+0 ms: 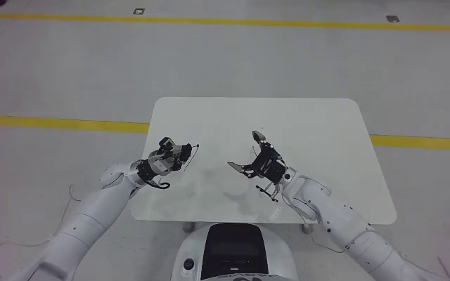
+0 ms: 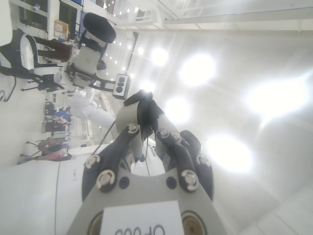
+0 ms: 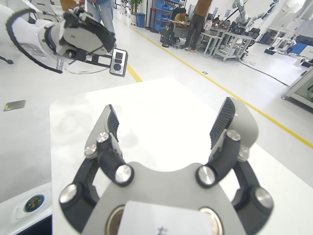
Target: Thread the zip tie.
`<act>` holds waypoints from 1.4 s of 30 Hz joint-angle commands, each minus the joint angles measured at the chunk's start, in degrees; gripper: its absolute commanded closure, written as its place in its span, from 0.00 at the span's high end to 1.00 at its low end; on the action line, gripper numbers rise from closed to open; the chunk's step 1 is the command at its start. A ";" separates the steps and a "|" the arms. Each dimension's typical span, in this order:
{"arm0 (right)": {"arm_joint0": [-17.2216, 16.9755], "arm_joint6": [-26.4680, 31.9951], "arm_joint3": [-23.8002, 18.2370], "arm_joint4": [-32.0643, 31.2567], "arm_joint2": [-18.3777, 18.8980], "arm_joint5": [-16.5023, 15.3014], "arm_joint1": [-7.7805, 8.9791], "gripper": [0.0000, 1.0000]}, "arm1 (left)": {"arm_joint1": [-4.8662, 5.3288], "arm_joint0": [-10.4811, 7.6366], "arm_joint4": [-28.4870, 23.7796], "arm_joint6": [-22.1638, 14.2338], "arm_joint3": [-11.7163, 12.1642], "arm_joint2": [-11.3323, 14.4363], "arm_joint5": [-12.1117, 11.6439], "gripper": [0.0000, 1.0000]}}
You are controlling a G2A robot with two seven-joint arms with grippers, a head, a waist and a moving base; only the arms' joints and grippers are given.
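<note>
**Zip tie in my left gripper, threading not begun**

- My left gripper (image 2: 146, 106) is clamped on the zip tie (image 1: 195, 150). It is held up off the table (image 1: 281, 119), near the table's left edge.
- The tie is a thin black strip. In the top view a free length curves out from the closed fingers toward the middle of the table. In the left wrist view a dark strand runs down from between the pads.
- I cannot make out which end carries the head, or exactly where along the strip I am gripping.
- My right gripper (image 3: 170, 113) has its fingers spread wide with nothing between the ribbed pads. It hangs above the table, well apart from the tie and facing across toward my left gripper.

Progress, as I judge it:
- The tie is picked up and presented.
- I see no closed loop, and no tail passing through a head, so the threading itself looks undone.

What seems left:
- Bring the right gripper across and take the free end.
- Line the tip up with the head slot and feed it through.

The strip is thin and springy, so I expect the alignment to be the fussy part.
</note>
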 commanded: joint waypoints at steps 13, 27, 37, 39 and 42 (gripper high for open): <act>-1.40 0.14 -1.69 0.21 2.04 -2.16 0.29 1.00 | 0.00 0.94 1.97 -0.15 -1.12 -0.59 0.78 0.00; -1.40 0.14 -1.69 0.21 2.04 -2.16 0.29 1.00 | 0.00 0.94 1.97 -0.15 -1.12 -0.59 0.78 0.00; -1.40 0.14 -1.69 0.21 2.04 -2.16 0.29 1.00 | 0.00 0.94 1.97 -0.15 -1.12 -0.59 0.78 0.00; -1.40 0.14 -1.69 0.21 2.04 -2.16 0.29 1.00 | 0.00 0.94 1.97 -0.15 -1.12 -0.59 0.78 0.00; -1.40 0.14 -1.69 0.21 2.04 -2.16 0.29 1.00 | 0.00 0.94 1.97 -0.15 -1.12 -0.59 0.78 0.00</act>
